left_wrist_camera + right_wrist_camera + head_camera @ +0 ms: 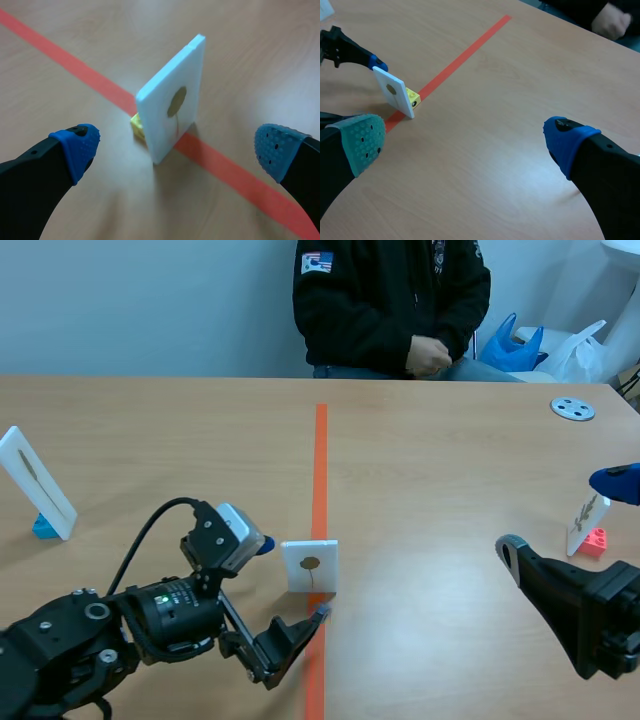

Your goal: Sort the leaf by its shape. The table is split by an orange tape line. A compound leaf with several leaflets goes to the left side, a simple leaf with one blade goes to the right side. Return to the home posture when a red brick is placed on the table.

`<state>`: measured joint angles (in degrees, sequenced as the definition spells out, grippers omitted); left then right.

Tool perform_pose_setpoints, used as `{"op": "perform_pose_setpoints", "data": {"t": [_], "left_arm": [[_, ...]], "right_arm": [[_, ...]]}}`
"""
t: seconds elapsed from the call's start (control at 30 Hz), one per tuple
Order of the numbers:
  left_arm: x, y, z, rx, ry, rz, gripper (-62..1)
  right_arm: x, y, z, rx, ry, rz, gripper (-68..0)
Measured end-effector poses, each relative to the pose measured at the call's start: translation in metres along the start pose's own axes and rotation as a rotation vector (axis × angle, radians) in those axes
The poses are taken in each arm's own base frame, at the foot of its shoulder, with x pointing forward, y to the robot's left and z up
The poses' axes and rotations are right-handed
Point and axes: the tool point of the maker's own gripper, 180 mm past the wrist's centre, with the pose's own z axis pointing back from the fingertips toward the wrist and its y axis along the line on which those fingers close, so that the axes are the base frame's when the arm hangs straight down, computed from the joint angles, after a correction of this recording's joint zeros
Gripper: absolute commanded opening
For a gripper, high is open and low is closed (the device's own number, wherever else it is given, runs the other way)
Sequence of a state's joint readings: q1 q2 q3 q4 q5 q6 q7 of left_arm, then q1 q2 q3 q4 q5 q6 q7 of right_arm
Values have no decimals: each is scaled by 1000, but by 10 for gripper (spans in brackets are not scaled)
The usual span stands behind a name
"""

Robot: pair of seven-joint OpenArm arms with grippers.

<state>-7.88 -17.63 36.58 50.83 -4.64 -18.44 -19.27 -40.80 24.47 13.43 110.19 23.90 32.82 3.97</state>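
A white card [310,567] showing a simple one-blade leaf stands upright on the orange tape line [320,460], held by a small yellow brick [137,125]. In the left wrist view the card [172,105] is just ahead of my left gripper [177,145], which is open with one blue pad on each side of it and touches nothing. My left gripper [292,580] sits low at the card's near left. My right gripper [465,140] is open and empty, far right of the card [392,92]; in the scene view it [565,517] hovers at the right edge.
A white leaf card [38,483] on a blue brick stands at the far left. Another card [586,520] on a red brick [596,542] stands at the right, close to my right gripper. A metal disc [572,408] lies at the back right. A person [390,300] sits across the table.
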Motion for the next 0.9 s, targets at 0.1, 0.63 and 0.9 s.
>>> {"op": "perform_pose_setpoints", "data": {"t": [0.1,0.63,0.9], "left_arm": [[6,-11,-14,-20,-17,-37,14],[-11,-16,-22,-8,29,-47,-195],[-4,-12,-22,14,-10,-52,-379]], "right_arm": [[0,0,0,0,0,0,4],[0,0,0,0,0,0,4],[0,0,0,0,0,0,4]]}}
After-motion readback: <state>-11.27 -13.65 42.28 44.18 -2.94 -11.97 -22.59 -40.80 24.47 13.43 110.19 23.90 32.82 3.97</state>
